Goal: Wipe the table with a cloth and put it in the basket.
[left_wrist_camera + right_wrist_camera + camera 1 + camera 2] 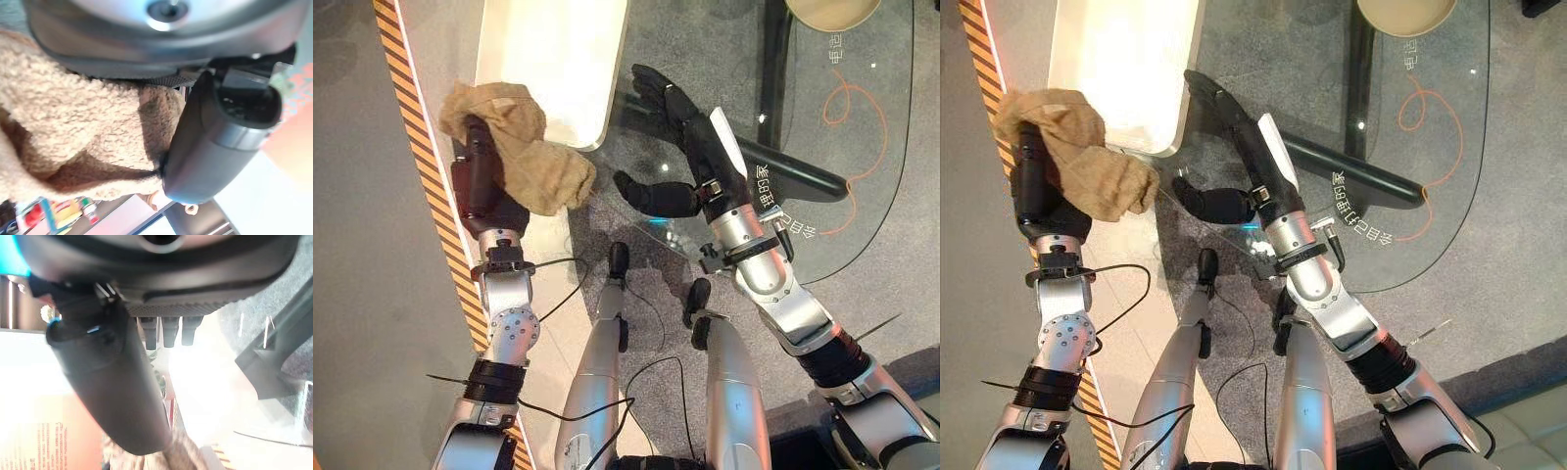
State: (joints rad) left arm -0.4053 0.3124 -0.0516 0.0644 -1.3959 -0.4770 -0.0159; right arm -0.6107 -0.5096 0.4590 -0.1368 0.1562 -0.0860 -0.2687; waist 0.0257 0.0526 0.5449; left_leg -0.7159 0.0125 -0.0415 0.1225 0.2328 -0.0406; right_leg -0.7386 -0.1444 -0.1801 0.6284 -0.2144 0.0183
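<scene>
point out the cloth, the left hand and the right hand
cloth (pixel 533 157), left eye view, middle of the bunched fabric
left hand (pixel 481 181), left eye view, back of the hand
right hand (pixel 700 142), left eye view, palm

Nothing here can be made out word for word. White characters (pixel 775 201) are printed on the glass table (pixel 891 147), in a slanting row close to its near edge, above the dark bar of the table's frame; they lie at an angle and their strokes are too small to tell apart. A second, shorter group of white characters (pixel 835 46) stands on the same glass farther back. A yellow and black warning stripe (pixel 416 147) runs along the floor at the left. In the right wrist view, an orange surface (pixel 46 445) carries fine lines of print, too blurred to read.
</scene>
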